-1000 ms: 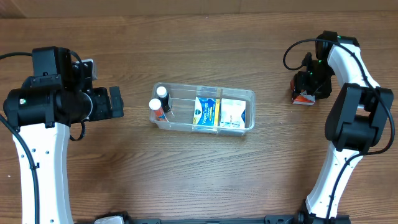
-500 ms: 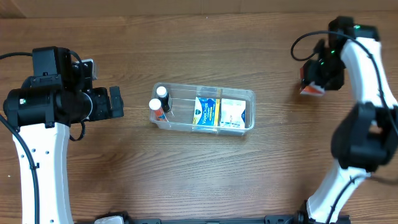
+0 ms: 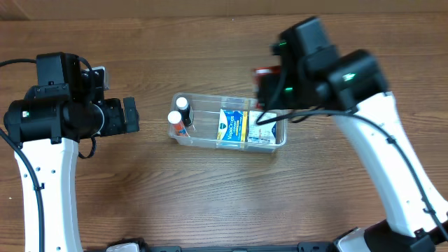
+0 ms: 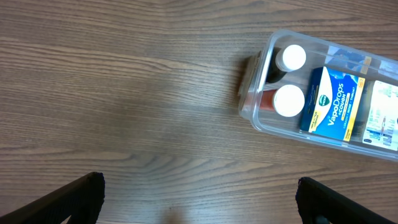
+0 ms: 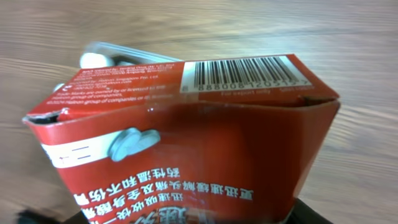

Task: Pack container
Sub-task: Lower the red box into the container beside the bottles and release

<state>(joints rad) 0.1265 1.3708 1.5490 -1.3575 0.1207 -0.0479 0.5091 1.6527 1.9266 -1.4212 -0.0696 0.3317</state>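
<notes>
The clear plastic container (image 3: 281,107) lies at the table's middle and holds two white-capped bottles (image 3: 178,112), a blue VapoDrops box (image 3: 232,126) and a white box (image 3: 261,129). It also shows in the left wrist view (image 4: 258,118). My right gripper (image 3: 269,87) is shut on a red box (image 3: 264,72) and holds it above the container's right end. The red box (image 5: 186,130) fills the right wrist view, barcode on top. My left gripper (image 3: 129,115) is open and empty, left of the container, its fingers (image 4: 199,199) wide apart over bare wood.
The wooden table (image 3: 210,196) spreads around the container. The left arm's body (image 3: 49,119) stands at the left and the right arm (image 3: 378,140) reaches in from the right.
My right gripper has lifted the red box from the far right of the table and carried it left to above the container's right end. The left arm has not moved.
</notes>
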